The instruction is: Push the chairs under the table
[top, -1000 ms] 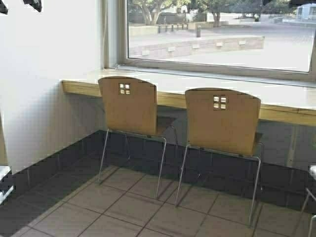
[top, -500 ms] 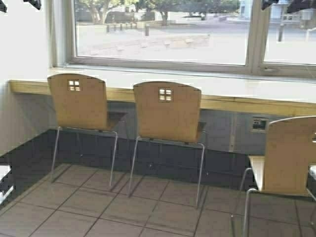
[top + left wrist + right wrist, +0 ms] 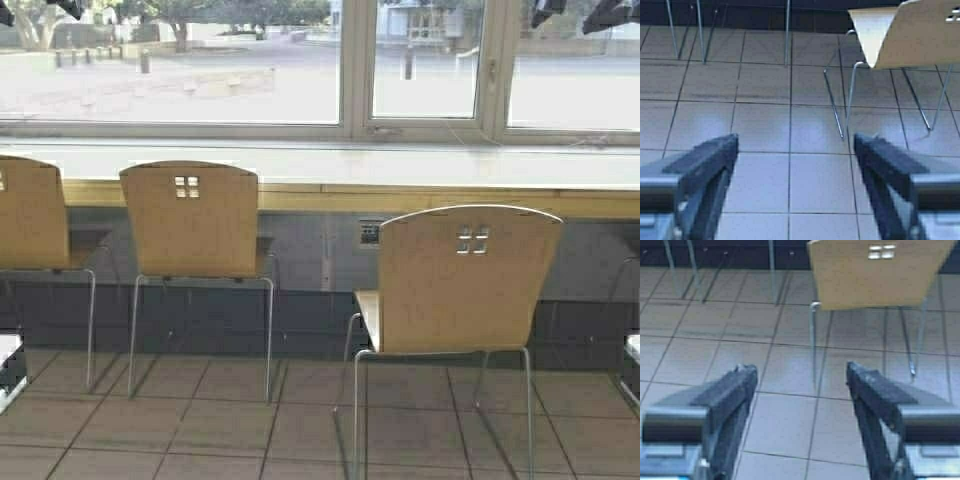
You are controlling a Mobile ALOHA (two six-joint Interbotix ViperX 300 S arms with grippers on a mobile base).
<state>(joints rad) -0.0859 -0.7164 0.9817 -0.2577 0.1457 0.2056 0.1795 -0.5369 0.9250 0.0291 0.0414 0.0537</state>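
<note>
The step in hand looks like the approach: no chair is touched yet. Nearest, the left gripper [image 3: 795,190] and right gripper [image 3: 800,425] hang high over the floor tiles [image 3: 230,430], both with fingers spread wide and empty. Just ahead of them stands the pulled-out chair [image 3: 470,280], its back facing them. Beyond it runs the table [image 3: 330,195], two tucked chairs [image 3: 190,220] off left. Next, the grippers need to reach that chair's back squarely.

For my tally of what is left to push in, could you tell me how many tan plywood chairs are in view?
4: one chair cut off at far left, one left of centre, both at the table; one pulled out, nearest; one just showing at the far right edge.
</note>
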